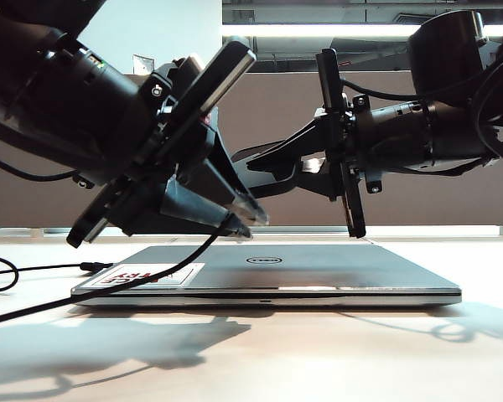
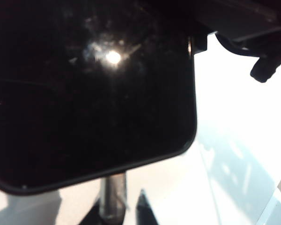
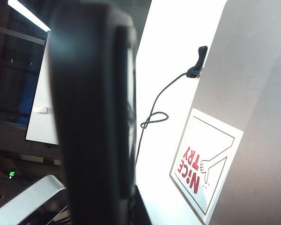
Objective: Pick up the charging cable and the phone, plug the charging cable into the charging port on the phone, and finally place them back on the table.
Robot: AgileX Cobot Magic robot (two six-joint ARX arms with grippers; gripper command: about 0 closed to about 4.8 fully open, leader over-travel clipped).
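Two claws meet above one closed silver laptop (image 1: 318,268) lying on the white bench (image 1: 318,360).

The left claw (image 1: 250,219) points down toward the laptop lid. Its jaws stand partly apart and grip nothing. In its wrist view, bench shows between the silver plug (image 2: 113,199) and one fingertip (image 2: 141,208).

One phone (image 2: 84,93) sits just beyond the left claw's tips, its glossy black face turned to that claw's camera. The plug meets the middle of the phone's short edge, but the port itself cannot be made out.

The right claw (image 1: 260,163) reaches across toward the left claw and is closed. A dark slab seen edge-on, read as the phone, rises from between its fingers in its wrist view.

One charging cable (image 1: 151,272) runs from the left claw's tips down to the bench and off to that claw's side. A black connector (image 3: 198,61) on a looped stretch of cord lies on the bench at the laptop's edge.

Legible writing: "DELL" in the lid logo (image 1: 264,260), and "NiCE TRY" in red on one white sticker (image 3: 203,161) below the left claw.
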